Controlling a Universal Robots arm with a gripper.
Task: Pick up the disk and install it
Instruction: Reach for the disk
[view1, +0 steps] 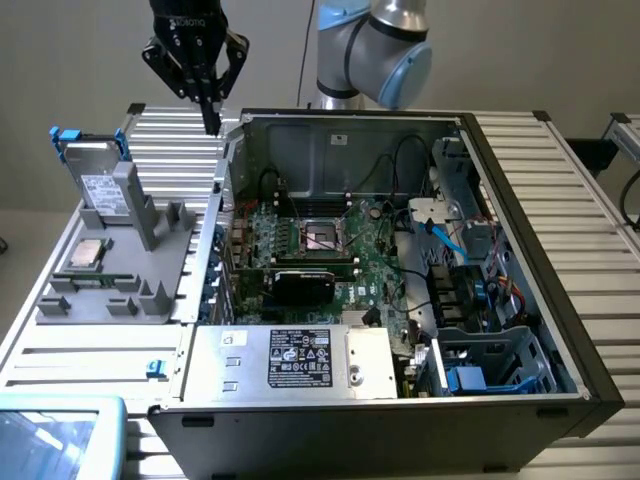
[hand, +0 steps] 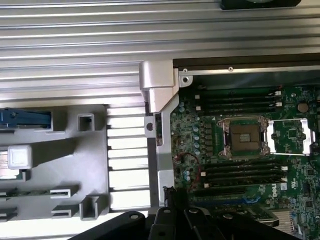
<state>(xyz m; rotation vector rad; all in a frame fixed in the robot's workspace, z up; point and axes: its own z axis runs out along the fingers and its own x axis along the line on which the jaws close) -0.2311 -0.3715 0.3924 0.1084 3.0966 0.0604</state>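
Black pincer (view1: 211, 122) shut, empty, near corner of open black computer case (view1: 350, 116). Flat grey metal disk (view1: 103, 188), white label, blue rails, upright in grey plastic holder (view1: 152, 228), well apart. Risk: arriving shut, toppling it.

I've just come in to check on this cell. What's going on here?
A robot arm is working beside an open computer case. Its gripper is shut and holds nothing, and it hangs above the case's corner toward the exterior view's left. The disk has not been picked up yet. It stands on edge in the grey fixture at the exterior view's left, apart from the gripper.
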